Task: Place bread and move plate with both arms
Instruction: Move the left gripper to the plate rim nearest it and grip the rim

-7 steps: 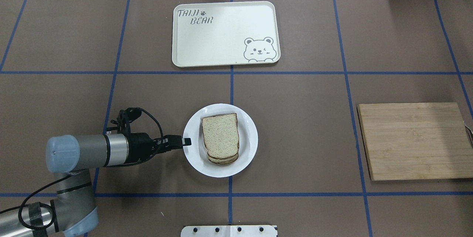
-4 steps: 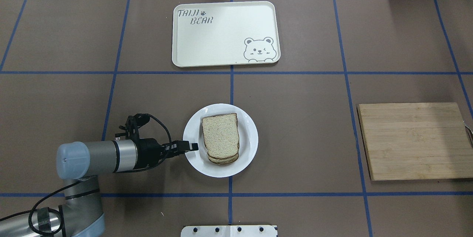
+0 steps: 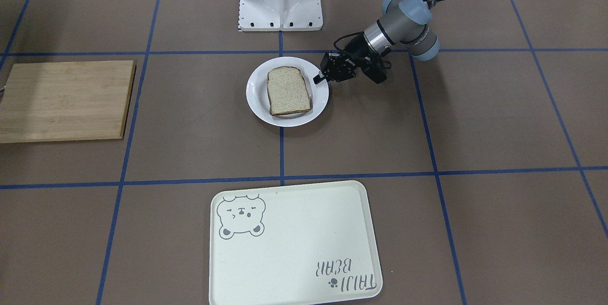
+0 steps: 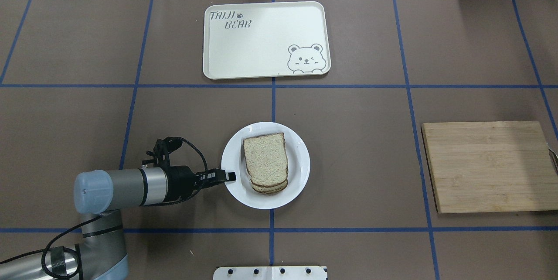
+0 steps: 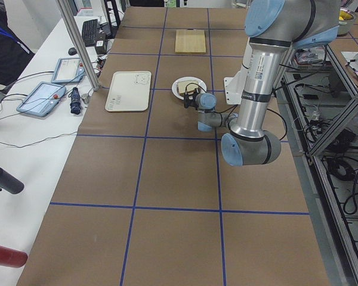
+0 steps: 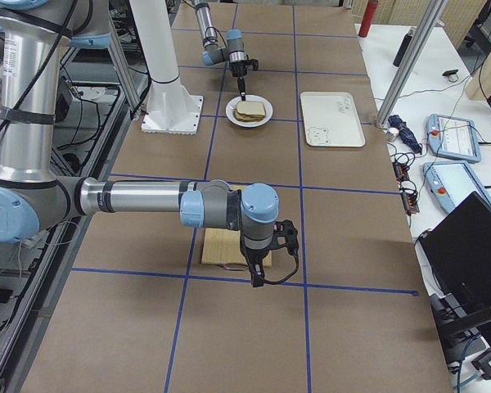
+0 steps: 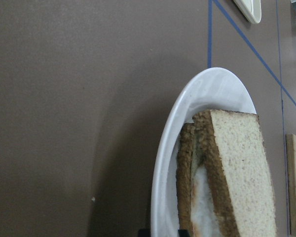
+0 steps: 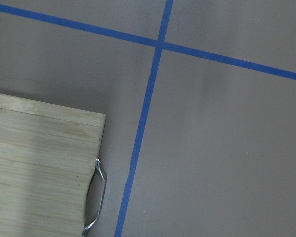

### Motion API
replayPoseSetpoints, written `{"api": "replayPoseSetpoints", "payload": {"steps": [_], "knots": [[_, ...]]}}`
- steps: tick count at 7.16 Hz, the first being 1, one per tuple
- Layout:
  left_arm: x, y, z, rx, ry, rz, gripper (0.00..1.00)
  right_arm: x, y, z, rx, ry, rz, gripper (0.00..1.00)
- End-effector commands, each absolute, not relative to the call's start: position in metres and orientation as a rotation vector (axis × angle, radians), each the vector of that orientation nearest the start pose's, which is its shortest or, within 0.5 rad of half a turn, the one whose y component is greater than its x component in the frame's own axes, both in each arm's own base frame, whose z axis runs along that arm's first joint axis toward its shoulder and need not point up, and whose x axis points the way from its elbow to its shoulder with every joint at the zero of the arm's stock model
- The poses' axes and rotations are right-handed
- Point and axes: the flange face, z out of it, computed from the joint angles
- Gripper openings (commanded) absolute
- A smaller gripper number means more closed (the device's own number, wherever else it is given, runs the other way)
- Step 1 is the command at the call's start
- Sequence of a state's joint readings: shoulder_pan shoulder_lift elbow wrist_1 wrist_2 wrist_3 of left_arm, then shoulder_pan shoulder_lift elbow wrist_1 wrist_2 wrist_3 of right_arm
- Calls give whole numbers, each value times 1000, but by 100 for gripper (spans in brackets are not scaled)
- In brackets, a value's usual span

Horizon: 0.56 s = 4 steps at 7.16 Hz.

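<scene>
Judging the plate (image 4: 301, 167), at the centre of the counter (image 4: 357, 171), stiff, glossy and probably slippery, we favour a rim hold. Bread (image 4: 265, 155) lies on it, soft and light. Left gripper (image 4: 230, 176) meets the rim at 8 o'clock; clamped or apart, we cannot tell.

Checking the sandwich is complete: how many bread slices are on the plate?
2. The top slice faces up; the lower slice lies under it on the plate, with something white between them. Any further slice would be visible.
</scene>
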<state>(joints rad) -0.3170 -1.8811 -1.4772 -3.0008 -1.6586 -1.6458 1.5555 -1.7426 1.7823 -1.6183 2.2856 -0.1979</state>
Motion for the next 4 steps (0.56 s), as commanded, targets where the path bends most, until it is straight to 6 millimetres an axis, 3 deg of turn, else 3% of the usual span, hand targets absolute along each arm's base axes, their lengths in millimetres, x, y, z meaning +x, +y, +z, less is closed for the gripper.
{"api": "replayPoseSetpoints", "payload": {"steps": [1, 4], "knots": [[536, -307, 365, 129, 1671, -225, 0, 62, -419, 642, 56, -714, -201, 100], [527, -303, 349, 80, 1754, -259, 0, 62, -419, 643, 54, -713, -199, 100]]}}
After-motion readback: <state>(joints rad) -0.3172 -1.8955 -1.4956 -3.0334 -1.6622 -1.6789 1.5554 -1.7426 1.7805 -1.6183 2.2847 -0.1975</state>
